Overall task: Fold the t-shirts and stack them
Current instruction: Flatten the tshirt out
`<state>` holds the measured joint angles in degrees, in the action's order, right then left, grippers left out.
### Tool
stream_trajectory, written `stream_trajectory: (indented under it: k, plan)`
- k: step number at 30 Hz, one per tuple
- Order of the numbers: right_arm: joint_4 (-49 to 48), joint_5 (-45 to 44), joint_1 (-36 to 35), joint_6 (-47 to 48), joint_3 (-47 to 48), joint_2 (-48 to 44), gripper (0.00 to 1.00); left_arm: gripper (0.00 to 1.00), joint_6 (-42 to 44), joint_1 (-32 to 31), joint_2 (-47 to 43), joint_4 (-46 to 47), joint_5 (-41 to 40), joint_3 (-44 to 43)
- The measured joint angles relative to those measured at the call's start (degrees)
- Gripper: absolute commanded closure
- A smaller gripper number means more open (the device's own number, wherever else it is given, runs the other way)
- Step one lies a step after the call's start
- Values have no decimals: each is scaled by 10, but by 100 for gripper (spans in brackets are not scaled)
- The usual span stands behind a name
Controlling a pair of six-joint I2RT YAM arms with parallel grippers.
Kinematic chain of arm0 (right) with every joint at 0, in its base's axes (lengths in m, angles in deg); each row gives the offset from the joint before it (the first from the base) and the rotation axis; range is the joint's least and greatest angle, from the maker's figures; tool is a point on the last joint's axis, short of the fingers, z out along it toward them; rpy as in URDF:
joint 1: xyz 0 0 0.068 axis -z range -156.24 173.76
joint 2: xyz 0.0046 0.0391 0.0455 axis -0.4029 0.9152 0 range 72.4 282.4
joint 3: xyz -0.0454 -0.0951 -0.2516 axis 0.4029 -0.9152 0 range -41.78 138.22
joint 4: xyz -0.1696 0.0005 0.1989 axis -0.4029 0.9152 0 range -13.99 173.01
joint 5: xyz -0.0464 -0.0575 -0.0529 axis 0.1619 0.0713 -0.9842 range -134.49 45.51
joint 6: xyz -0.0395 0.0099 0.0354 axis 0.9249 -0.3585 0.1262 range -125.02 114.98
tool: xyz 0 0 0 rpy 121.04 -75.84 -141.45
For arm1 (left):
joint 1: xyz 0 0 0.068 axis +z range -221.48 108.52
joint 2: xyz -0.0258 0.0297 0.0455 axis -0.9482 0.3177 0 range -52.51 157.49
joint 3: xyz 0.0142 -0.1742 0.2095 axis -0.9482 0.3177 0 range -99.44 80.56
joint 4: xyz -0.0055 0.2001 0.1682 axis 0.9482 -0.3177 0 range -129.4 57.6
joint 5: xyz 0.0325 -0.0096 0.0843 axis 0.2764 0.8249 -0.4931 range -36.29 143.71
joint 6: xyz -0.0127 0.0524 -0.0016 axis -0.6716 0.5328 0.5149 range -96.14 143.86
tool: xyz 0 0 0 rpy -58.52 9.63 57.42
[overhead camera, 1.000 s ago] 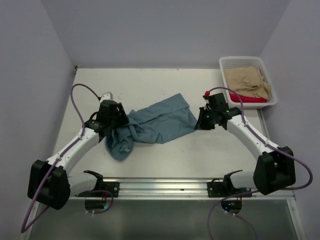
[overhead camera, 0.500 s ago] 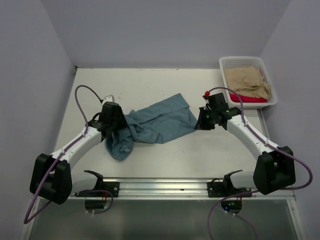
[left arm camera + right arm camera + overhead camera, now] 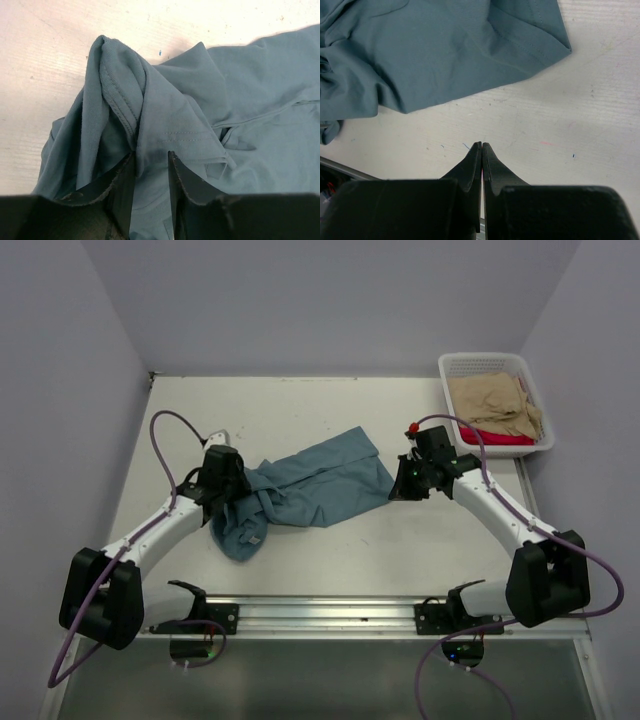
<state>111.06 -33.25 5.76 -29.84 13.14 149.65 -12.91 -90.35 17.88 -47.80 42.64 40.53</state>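
Straddling a raised fold of the large dusty teal-blue cotton t-shirt (image 3: 320,480), the left arm's black two-finger gripper (image 3: 151,156) sat at the end of that garment farthest from the white plastic mesh basket (image 3: 480,358). Its jaws stood narrowed, with cloth filling the gap between the two dark fingers (image 3: 122,180). Whether they truly clamped the fold or only flanked it, I could not tell. Just beyond the fingertips, a bunched ridge of the shirt with a double-stitched edge (image 3: 117,97) rose from the pale tabletop (image 3: 300,410).

The teal shirt lay crumpled and unfolded, well to the left of the basket and nearer the arm bases than the basket was. One broad flap reached toward the basket, while the rumpled mass lay at the far end from it.

The right arm's black gripper (image 3: 481,145) hung on the basket side of the teal shirt, just beside the shirt's edge. Its fingertips were pressed tightly together over bare tabletop, and nothing was held between them.

Inside the basket, a soft tan short-sleeved shirt (image 3: 495,400) lay loosely heaped on top. A strip of a red shirt (image 3: 495,437) showed beneath it along the basket's near wall.
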Motion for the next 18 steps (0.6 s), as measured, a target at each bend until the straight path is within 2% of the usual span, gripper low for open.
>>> stream_trajectory:
  k: [6, 7, 13, 17, 18]
  plan:
    - [-4, 0, 0, 0, 0, 1, 100, 92, 8, 0, 0, 5, -13, 0]
    - [-5, 0, 0, 0, 0, 2, 100, 100, 9, 0, 0, 6, -15, 0]
    - [-23, -20, 0, 0, 6, 36, 100, 100, 14, 0, -1, 12, -17, 0]
    - [-26, -59, 0, -3, 59, 114, 74, 100, 15, 0, -15, 11, -16, 0]
    - [-29, -65, 0, -4, 84, 143, 62, 100, 15, 0, -21, 10, -16, 0]
